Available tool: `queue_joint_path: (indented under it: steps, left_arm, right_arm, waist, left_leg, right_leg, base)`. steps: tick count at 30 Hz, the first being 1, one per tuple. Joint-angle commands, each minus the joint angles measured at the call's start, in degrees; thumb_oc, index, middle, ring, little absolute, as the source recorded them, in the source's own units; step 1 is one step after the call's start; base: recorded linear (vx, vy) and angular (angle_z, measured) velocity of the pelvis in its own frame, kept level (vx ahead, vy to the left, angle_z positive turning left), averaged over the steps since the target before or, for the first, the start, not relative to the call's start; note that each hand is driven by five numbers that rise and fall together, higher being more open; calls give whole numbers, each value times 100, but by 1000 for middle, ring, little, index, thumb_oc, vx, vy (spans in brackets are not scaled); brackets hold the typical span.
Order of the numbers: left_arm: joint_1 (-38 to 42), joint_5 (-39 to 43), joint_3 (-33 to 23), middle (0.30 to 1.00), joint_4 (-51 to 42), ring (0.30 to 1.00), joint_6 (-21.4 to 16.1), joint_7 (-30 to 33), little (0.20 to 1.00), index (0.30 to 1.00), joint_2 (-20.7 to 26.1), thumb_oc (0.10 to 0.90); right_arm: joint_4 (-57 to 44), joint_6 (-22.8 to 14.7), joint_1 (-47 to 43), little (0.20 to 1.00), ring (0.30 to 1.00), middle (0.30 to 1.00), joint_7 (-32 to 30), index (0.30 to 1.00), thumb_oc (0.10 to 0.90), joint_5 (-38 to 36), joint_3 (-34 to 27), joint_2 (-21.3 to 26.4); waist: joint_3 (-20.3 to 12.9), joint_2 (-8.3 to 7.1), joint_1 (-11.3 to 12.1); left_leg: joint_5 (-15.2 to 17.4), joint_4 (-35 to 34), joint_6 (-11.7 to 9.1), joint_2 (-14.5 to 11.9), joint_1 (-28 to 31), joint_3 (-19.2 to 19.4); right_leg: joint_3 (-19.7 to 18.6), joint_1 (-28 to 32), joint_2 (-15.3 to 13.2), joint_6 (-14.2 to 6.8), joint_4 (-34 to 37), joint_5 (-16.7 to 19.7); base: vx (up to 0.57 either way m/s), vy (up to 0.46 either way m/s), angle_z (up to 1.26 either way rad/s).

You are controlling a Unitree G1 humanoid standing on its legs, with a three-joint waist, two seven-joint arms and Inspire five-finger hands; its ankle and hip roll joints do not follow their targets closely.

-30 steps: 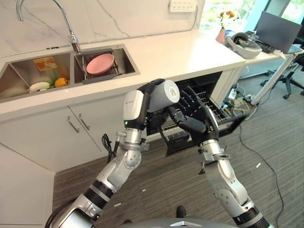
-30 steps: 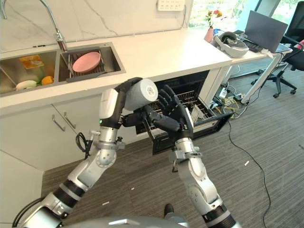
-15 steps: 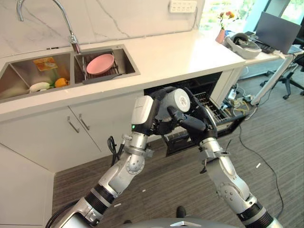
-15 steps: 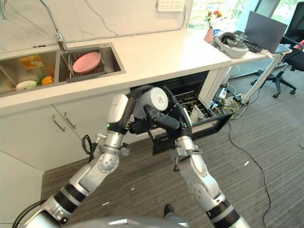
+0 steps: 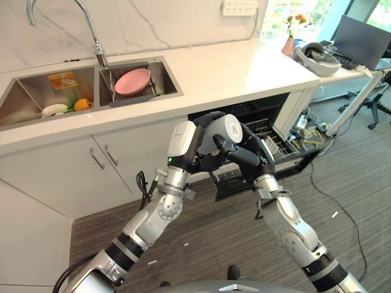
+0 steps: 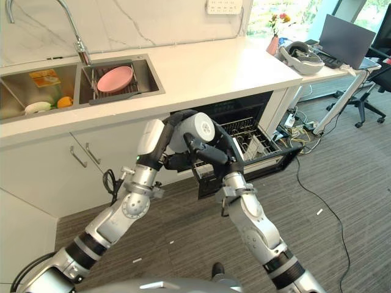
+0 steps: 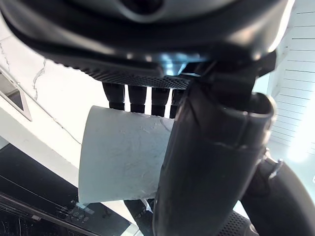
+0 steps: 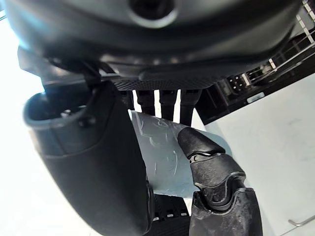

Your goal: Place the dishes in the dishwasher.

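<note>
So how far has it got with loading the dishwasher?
Done: the dishwasher stands open with its rack pulled out, and something pale already seems to stand in it. In hand: a white cup, gripped by both the left hand and the right hand in front of the rack. Left: setting the cup in, then the pink plate in the sink.

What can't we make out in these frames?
- Cup interior: eye views show its base; both hands cover the sides.
- Whether the right hand bears load or just touches: it overlaps the left hand.
- Dishwasher rack contents: arms block the front, the rest is too small.
- Items in the left sink basin: too small.
</note>
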State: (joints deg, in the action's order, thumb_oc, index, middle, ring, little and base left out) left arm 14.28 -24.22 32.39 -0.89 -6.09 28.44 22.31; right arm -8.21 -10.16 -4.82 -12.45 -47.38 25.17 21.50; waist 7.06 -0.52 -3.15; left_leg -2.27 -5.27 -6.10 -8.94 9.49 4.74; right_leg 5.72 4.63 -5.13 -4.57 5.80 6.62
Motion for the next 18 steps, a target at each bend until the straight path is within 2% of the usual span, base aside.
queue_joint_path:
  steps: [1, 3, 4, 5, 12, 18]
  left_arm:
    - [874, -129, 630, 300, -383, 300, -721, 55, 300, 300, -175, 400]
    - [842, -138, 596, 300, -404, 300, -729, 88, 300, 300, -161, 400]
    - [806, -140, 572, 413, -418, 413, -725, 111, 413, 413, -150, 475]
    - [762, -150, 548, 900, -446, 900, -719, 135, 900, 900, -139, 800]
    - [520, -246, 215, 900, -462, 900, -666, 396, 900, 900, 23, 800]
    - [218, -423, -463, 900, -165, 900, -537, 808, 900, 900, 401, 800]
  right_arm:
    - [-573, -758, -647, 300, 300, 300, 53, 300, 400, 331, -359, -591]
    - [-566, -793, -572, 300, 300, 300, -4, 300, 400, 359, -385, -661]
    - [-554, -824, -532, 300, 300, 300, -52, 300, 400, 361, -406, -700]
    - [-542, -848, -505, 300, 300, 300, -92, 300, 400, 359, -438, -735]
    - [-536, -1067, -323, 300, 300, 300, -287, 300, 400, 328, -758, -816]
    - [-423, -1191, -260, 300, 300, 300, -477, 300, 400, 541, -1291, -718]
  waist:
    - [-316, -300, 46]
    - [-307, -295, 54]
    - [-306, -289, 60]
    - [-306, -285, 67]
    - [-301, -251, 110]
    - [-310, -226, 166]
  left_leg:
    - [187, 27, 134, 302, -30, 7]
    - [199, 27, 140, 307, -25, 21]
    - [206, 27, 142, 309, -19, 31]
    - [209, 27, 141, 312, -13, 40]
    - [206, 27, 118, 317, -8, 31]
    - [192, 27, 75, 314, -42, -7]
  right_leg:
    - [-251, 351, -215, -353, -80, -645]
    - [-249, 348, -222, -359, -80, -640]
    - [-240, 350, -226, -362, -80, -637]
    - [-235, 355, -230, -365, -80, -639]
    - [-123, 396, -261, -377, -80, -662]
    - [-19, 421, -278, -392, -80, -680]
  base:
    - [0, 0, 0]
    - [0, 0, 0]
    - [0, 0, 0]
    - [0, 0, 0]
    - [14, 2, 0]
    - [24, -5, 5]
